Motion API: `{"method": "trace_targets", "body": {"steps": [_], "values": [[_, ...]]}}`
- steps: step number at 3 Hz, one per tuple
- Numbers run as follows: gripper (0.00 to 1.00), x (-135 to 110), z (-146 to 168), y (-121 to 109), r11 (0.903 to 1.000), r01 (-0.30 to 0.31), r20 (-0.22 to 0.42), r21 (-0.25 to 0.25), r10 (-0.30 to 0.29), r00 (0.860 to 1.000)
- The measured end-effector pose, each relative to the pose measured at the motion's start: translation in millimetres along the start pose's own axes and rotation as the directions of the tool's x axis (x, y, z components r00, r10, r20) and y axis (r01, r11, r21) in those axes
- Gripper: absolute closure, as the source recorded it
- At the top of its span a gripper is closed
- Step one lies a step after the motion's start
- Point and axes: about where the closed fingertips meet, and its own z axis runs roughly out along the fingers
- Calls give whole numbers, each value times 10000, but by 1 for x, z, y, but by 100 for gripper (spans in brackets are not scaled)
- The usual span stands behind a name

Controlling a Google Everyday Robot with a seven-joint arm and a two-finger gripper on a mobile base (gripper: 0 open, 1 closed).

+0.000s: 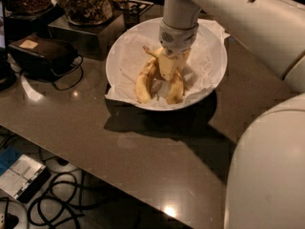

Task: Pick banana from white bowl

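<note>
The white bowl (209,42), lined with crumpled white paper, stands on the dark table. Two bananas lie in it. The banana (144,79) is the longer, curved one on the left, with its long stem pointing up and back. A shorter, stubbier banana (175,90) lies to its right. My gripper (167,69) reaches down from the white arm into the middle of the bowl, closed on the upper end of the right banana. It hides the upper ends of the bananas.
Glass jars of snacks (86,4) stand on a dark box behind the bowl on the left. A black device with a cable (45,54) lies at the left. The table's front edge runs diagonally, with cables and boxes (21,175) on the floor below.
</note>
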Motion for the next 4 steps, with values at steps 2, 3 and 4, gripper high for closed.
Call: {"method": "trace_targets", "body": {"steps": [2, 3, 4], "values": [[100, 12, -28, 13, 9949, 891, 859, 473, -929, 9920], [100, 31, -66, 32, 9817, 1594, 1477, 1044, -1738, 9736], [100, 40, -100, 51, 9631, 2172, 2051, 1590, -2474, 9470]]}}
